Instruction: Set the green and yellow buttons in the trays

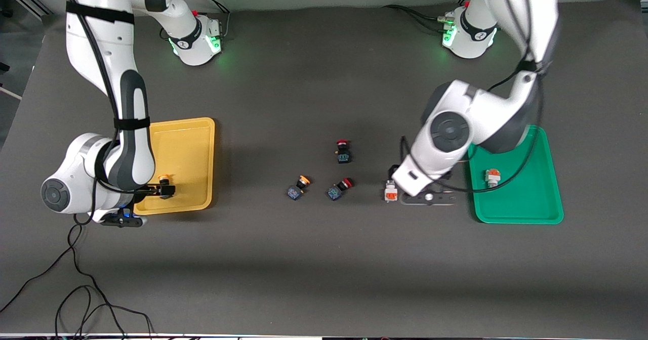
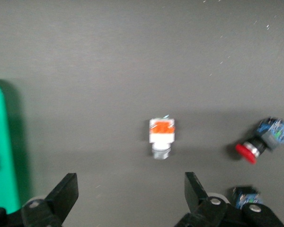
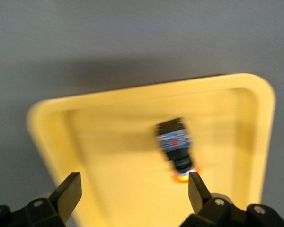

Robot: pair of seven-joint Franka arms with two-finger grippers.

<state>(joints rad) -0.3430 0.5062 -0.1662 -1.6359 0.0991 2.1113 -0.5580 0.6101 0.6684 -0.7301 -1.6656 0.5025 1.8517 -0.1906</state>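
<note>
Item 1: white blocky button with an orange band, lying on the dark surface between the red-capped pair and the green tray. In the left wrist view it shows a white-and-orange body and a grey stem end; its long axis runs along the line from the robots' bases to the front camera, orange part toward the camera, grey end toward the bases.

Left claw: hangs high above the table, fingers spread wide, released, nothing between them, no contact seen.

Item 2: second white button with orange band, lying inside the green tray, long axis along the tray's length.

Item 3: orange-yellow-capped button with black-blue body, lying on its side in the yellow tray, near the middle, toward the camera. Its long axis runs roughly parallel to the tray's long sides.

Right claw: over that tray, fingers apart, released, well above the button.

Item 4: second orange-yellow-capped button, on the bare surface mid-table, tilted, cap pointing up toward the bases and the left arm's end.

Other: two red-capped switches beside it, untouched
</note>
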